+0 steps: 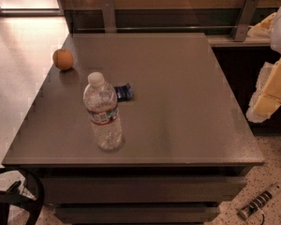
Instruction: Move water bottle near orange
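The water bottle [103, 114] is clear ribbed plastic with a white cap and a red-and-white label band. It stands upright on the grey table [178, 93], front left of centre. The orange [63, 59] sits at the table's far left edge, well behind and left of the bottle. My gripper [271, 90], a white and yellowish shape, hangs at the right edge of the view, beyond the table's right side and far from both the bottle and the orange. It holds nothing that I can see.
A small dark snack wrapper [124, 92] lies just behind and right of the bottle. A low rail with metal brackets [108, 14] runs along the table's back. A power strip [260, 201] lies on the floor at the front right.
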Action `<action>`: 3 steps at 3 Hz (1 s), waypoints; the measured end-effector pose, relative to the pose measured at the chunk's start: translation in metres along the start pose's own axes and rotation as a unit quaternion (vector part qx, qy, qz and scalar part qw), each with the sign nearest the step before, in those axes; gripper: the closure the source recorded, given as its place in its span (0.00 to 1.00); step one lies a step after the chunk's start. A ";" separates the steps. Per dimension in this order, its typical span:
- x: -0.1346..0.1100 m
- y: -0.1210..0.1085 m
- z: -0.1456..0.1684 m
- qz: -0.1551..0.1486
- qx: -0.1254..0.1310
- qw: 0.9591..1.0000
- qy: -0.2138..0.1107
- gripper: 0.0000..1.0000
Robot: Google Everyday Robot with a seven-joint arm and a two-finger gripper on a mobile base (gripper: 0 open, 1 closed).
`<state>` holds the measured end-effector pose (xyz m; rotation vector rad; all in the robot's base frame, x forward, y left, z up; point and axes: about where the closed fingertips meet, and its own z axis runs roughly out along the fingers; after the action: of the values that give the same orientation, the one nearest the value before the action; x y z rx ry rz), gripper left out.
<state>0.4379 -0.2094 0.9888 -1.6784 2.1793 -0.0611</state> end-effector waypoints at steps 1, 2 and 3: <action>-0.010 0.007 0.000 0.004 0.001 0.999 -0.049 0.00; -0.030 0.010 0.016 0.015 0.012 0.989 -0.147 0.00; -0.054 0.015 0.039 0.009 0.000 0.971 -0.237 0.00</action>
<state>0.4486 -0.1464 0.9634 -1.4854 1.8297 0.3138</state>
